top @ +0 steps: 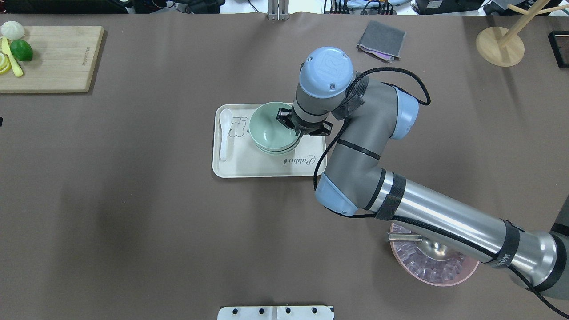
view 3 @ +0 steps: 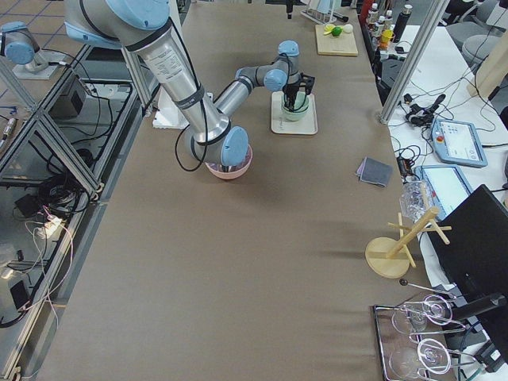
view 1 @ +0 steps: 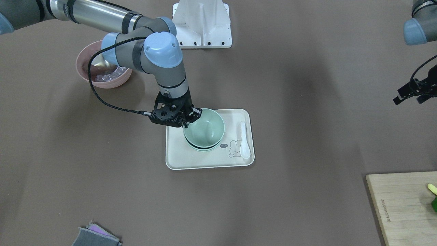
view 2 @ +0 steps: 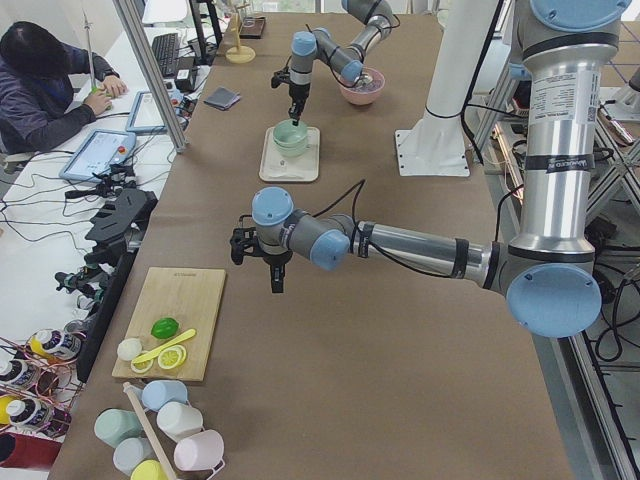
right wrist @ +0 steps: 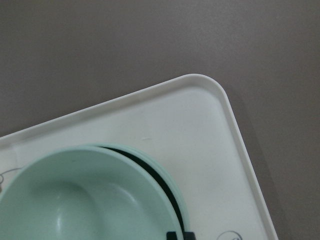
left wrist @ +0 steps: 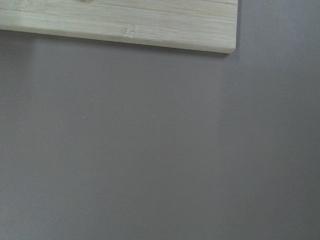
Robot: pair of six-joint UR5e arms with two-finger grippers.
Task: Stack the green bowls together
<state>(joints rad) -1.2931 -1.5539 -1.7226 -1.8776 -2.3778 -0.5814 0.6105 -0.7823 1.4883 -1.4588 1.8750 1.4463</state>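
The tray [view 1: 177, 160] lies under the right gripper [view 1: 192, 119]. On it the bowls [view 1: 203, 148] sit nested, just below it. The top bowl [view 1: 208, 128], likely light, stiff, smooth plastic, is pinched at its rim by the jaws; the thin rim seems the best hold. The left gripper [view 1: 414, 91] is open and empty.

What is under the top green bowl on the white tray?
Beneath the top green bowl nest other green bowls; only their rims peek out. The stack sits on the white tray. Their insides and the tray under them are covered.
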